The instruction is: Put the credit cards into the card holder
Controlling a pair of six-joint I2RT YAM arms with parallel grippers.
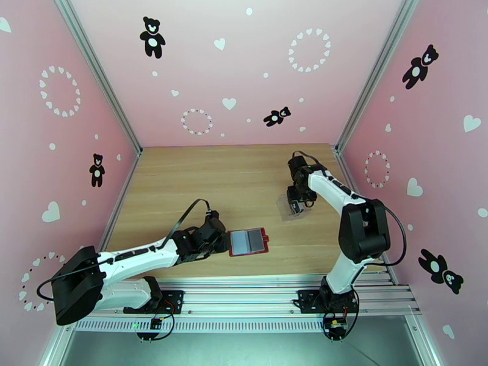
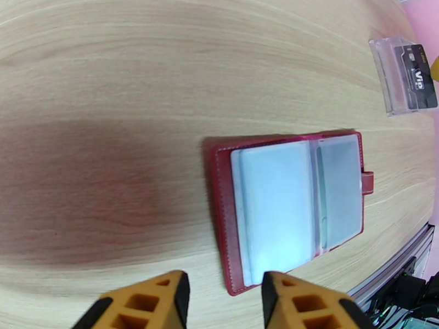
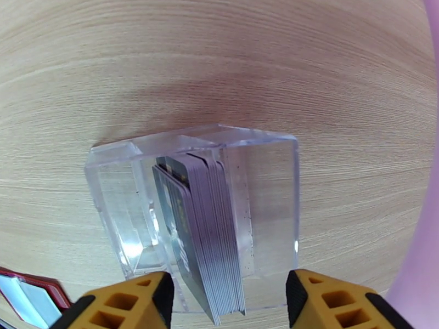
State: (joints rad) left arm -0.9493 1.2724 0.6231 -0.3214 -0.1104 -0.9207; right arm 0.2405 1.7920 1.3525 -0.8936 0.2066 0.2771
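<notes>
Dark-red card holder (image 1: 249, 241) lies open and flat on the wooden bench (image 1: 213, 172), close to the front edge, greyish clear pockets facing up; snap tab sticks out on the side away from the left arm.

Left end effector (image 1: 221, 238) is low over the bench, just beside the holder's near edge; from the left wrist I see its orange fingers (image 2: 159, 297) parted, with one corner of the holder lying between the tips; I can't tell whether either finger touches the cover; I see nothing clamped, so I read it as open.

Right end effector (image 1: 297, 201) is over a clear plastic box (image 1: 283, 210), right of the bench's middle and well apart from the holder.

Credit cards (image 3: 211, 237) stand on edge in a tight stack inside that box; front card has a dark face, the rest show grey edges.

From the right wrist, the fingers (image 3: 329, 302) stand wide apart, one on each side of the stack and nearer the camera than the box; open, holding nothing.
</notes>
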